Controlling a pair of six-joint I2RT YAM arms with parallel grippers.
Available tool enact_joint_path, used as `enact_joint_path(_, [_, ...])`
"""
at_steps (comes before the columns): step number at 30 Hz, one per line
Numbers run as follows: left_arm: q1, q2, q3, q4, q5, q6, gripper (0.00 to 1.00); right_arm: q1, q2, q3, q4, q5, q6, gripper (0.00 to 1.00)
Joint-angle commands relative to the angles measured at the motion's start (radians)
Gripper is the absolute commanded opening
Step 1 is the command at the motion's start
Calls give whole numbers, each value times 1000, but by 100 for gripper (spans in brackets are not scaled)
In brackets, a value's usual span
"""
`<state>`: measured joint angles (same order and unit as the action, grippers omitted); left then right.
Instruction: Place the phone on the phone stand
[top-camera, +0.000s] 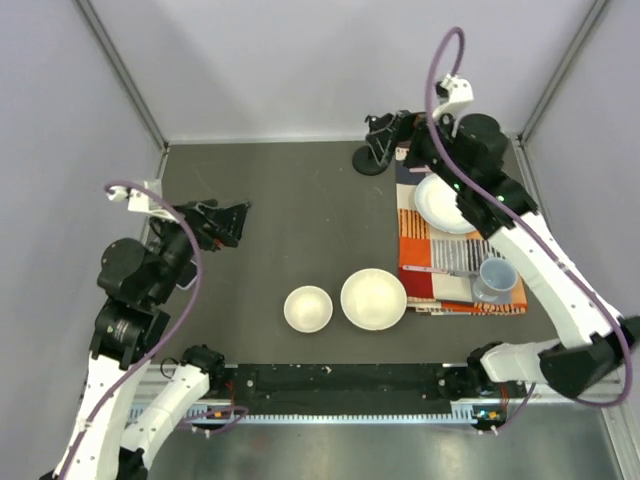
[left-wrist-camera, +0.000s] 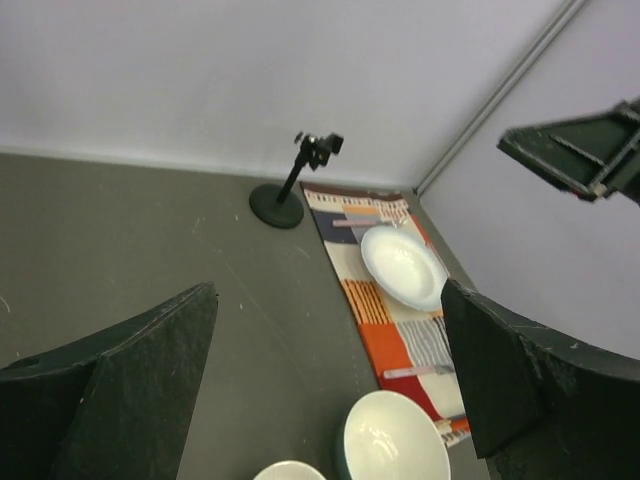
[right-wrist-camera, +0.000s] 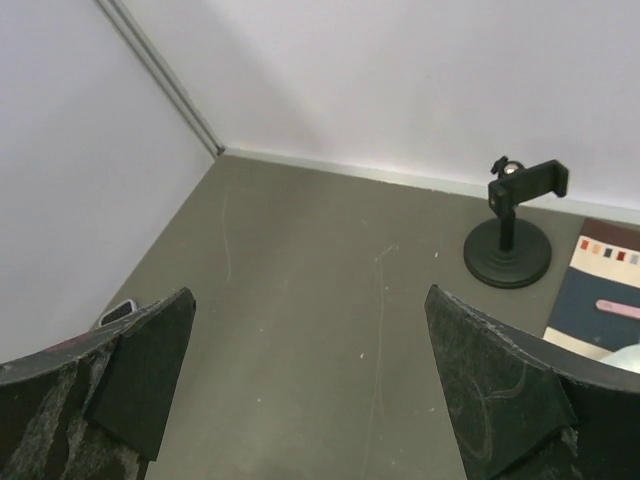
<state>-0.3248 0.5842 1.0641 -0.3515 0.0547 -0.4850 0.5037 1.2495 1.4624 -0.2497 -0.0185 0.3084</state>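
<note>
Two pincers (top-camera: 238, 222) (top-camera: 383, 137), two bowls (top-camera: 308, 308) (top-camera: 373, 298), one phone stand (top-camera: 368, 161)

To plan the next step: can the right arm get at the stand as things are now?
Probably yes. The right gripper is open and faces the stand, and nothing stands between them.

No text, label, brand, number or sign can be read in any view.

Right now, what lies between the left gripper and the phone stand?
Nothing: only bare grey table between left gripper and phone stand, seen in the top view.
</note>
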Motion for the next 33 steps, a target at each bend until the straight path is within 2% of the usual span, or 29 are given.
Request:
enact_joint_path(1, [-3, 72, -45, 42, 85, -24, 99, -10, 143, 56, 64, -81, 3, 99])
enact_joint_path(4, [-3, 92, -79, 68, 112, -27, 99, -10, 229, 55, 147, -126, -17, 99])
enact_joint_path(7, [-3, 98, -118, 88, 140, -32, 99, -10, 355, 102, 161, -97, -43, 99])
enact_joint_path(10, [-5, 100, -160, 112, 165, -38, 99, -36, 520, 222, 142, -107, -45, 99])
enact_joint_path(14, [-5, 105, -220, 151, 186, -59, 98, -94, 758, 508, 69, -166, -11, 99])
enact_joint_path(16, [-5, 103, -234, 163, 221, -81, 98, -103, 836, 617, -6, -86, -54, 99])
enact_joint_path(22, [-5, 109, -251, 177, 244, -86, 97, -128, 838, 607, -28, 66, -141, 99])
enact_joint_path(25, [-5, 127, -245, 186, 250, -89, 97, -163, 857, 590, -25, 28, -150, 99])
enact_joint_path(27, [-5, 141, -240, 200, 260, -90, 97, -171, 870, 584, -22, -4, -184, 94])
enact_joint_path(28, [-5, 155, -240, 204, 263, -96, 96, -171, 875, 569, -14, -30, -199, 86])
enact_joint_path(30, [-5, 172, -240, 218, 273, -102, 96, -171, 881, 552, 23, -50, -230, 81])
enact_joint_path(33, [-5, 186, -253, 247, 292, -121, 96, -169, 890, 549, 43, -49, -256, 66])
